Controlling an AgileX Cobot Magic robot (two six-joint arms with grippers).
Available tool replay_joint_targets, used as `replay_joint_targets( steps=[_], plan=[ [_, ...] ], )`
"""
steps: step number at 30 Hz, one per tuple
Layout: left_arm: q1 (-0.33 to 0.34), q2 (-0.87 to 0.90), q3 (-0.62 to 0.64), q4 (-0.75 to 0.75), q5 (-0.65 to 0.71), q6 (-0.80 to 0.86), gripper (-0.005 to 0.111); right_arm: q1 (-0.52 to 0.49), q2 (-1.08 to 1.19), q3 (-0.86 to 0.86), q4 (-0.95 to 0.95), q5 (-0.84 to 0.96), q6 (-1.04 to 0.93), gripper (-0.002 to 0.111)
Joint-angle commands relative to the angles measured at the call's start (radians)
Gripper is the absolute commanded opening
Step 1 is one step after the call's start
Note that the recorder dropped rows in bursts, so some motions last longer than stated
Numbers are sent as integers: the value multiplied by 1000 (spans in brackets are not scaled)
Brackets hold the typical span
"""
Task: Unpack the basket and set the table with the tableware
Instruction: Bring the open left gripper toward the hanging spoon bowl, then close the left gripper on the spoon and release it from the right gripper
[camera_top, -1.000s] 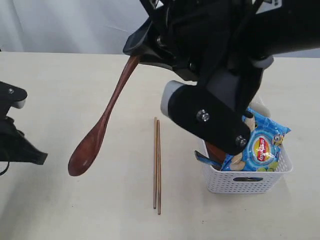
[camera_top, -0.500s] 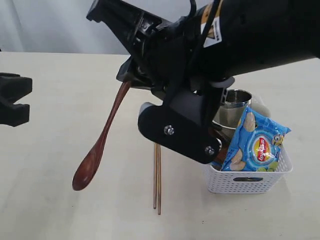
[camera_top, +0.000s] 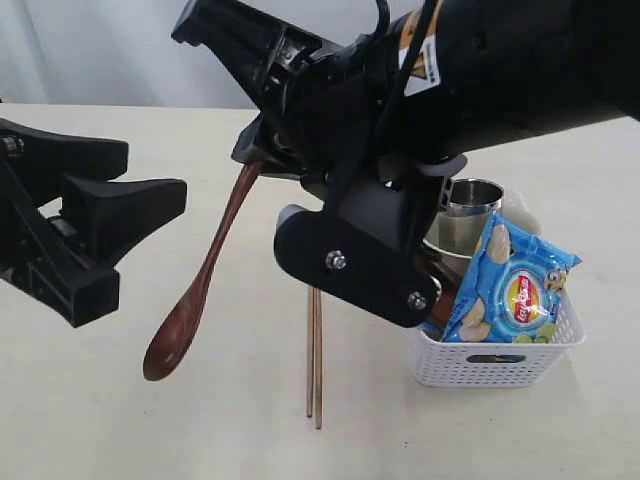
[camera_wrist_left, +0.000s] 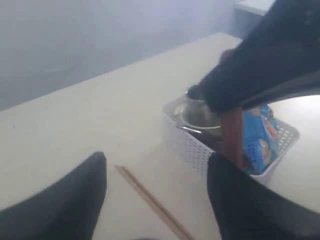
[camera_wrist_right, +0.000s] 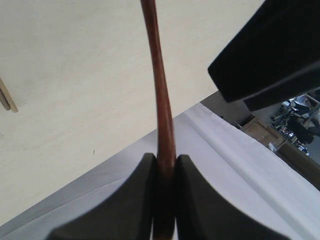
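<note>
Right gripper (camera_wrist_right: 164, 167) gripped the wooden spoon (camera_top: 195, 290) by its handle above the table (camera_top: 150, 420), left gripper (camera_top: 150, 176) at spoon's nine o'clock, jaws apart, empty, chopsticks (camera_top: 314, 340) at three o'clock.

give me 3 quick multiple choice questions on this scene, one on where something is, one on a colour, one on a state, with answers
1. Where are the chopsticks relative to the basket?
A. inside it
B. on the table beside it, not touching it
C. leaning on its rim

2. The crisp packet in the basket is mainly:
A. blue
B. red
C. black

3. The right gripper is:
A. open, holding nothing
B. shut on the spoon by its handle
C. shut on a chopstick

Answers:
1 B: the exterior view shows the pair lying flat on the table with a gap to the basket's wall.
2 A: the packet's wrapper is blue, with only a small red logo.
3 B: the right wrist view shows the reddish handle pinched between the jaws.
</note>
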Motion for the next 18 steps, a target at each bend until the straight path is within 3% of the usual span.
replay_joint_targets(
  steps=[1, 11, 18],
  plan=[
    [-59, 5, -2, -8, -28, -45, 60, 0, 1, -2, 5, -13, 6, 0],
    [-108, 34, -2, -8, -49, -70, 62, 0, 1, -2, 5, -15, 6, 0],
    [-133, 128, -2, -8, -146, -77, 62, 0, 1, -2, 5, -19, 6, 0]
  ],
)
